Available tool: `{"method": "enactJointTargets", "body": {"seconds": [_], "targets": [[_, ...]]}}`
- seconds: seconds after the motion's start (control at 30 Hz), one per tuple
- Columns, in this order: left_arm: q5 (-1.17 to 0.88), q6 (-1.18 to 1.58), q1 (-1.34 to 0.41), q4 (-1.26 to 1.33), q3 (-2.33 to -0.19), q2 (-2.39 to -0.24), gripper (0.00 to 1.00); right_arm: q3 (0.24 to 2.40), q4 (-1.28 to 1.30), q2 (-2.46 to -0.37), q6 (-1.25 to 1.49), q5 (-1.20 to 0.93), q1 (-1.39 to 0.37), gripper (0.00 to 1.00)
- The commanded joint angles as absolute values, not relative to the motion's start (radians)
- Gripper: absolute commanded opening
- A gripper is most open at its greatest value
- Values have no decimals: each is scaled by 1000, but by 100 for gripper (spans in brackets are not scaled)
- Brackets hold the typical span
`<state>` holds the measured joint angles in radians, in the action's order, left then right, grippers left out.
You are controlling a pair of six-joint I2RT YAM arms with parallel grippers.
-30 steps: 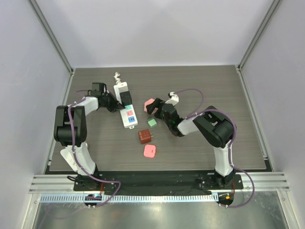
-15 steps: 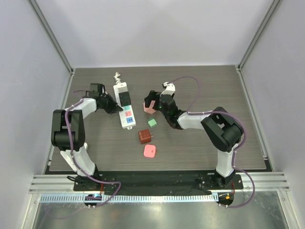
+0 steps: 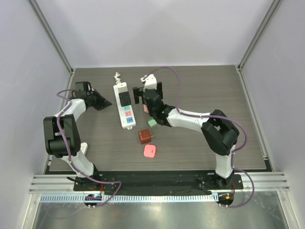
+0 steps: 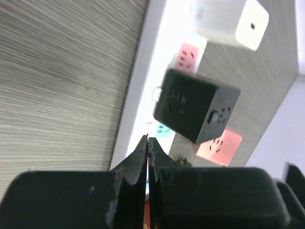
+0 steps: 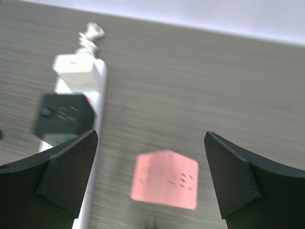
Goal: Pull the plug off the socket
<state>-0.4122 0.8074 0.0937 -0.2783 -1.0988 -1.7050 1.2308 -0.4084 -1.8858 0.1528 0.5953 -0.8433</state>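
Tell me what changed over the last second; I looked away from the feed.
The right gripper opened, let go of the pink plug and moved away from the bases, toward the power strip. The left gripper, shut, drew back leftward from the strip. The strip, its black plug, the green plug and the brown plug stayed put.

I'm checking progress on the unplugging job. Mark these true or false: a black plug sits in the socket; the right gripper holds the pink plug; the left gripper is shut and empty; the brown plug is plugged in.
1. A black plug sits in the socket. True.
2. The right gripper holds the pink plug. False: the gripper is open, and the plug lies on the table.
3. The left gripper is shut and empty. True.
4. The brown plug is plugged in. False: it lies loose on the table.
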Motion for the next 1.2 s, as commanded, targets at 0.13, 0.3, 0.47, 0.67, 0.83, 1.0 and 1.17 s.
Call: {"method": "enactJointTargets", "body": {"seconds": [0.13,0.3,0.47,0.67,0.83,1.0,1.17], "targets": [[-448,958,126,-210,-1110,-1657,0,1684,-244,-2009,41,556,-884,99],[-466,1048,124,-218,-1239,-1733,0,1945,-123,-2123,101,448,-887,96],[-483,1042,117,-233,-1296,-1836,0,1916,-62,-2117,156,342,-887,96],[-496,1026,94,-262,-1335,-1942,0,1960,55,-2140,242,272,-885,96],[-465,994,86,-265,-1325,-1973,0,2062,135,-2242,278,290,-887,96],[-483,1000,86,-261,-1319,-1983,0,2095,146,-2310,284,305,-900,95],[-511,1025,87,-235,-1298,-2002,0,2088,146,-2341,278,330,-905,95]]}}
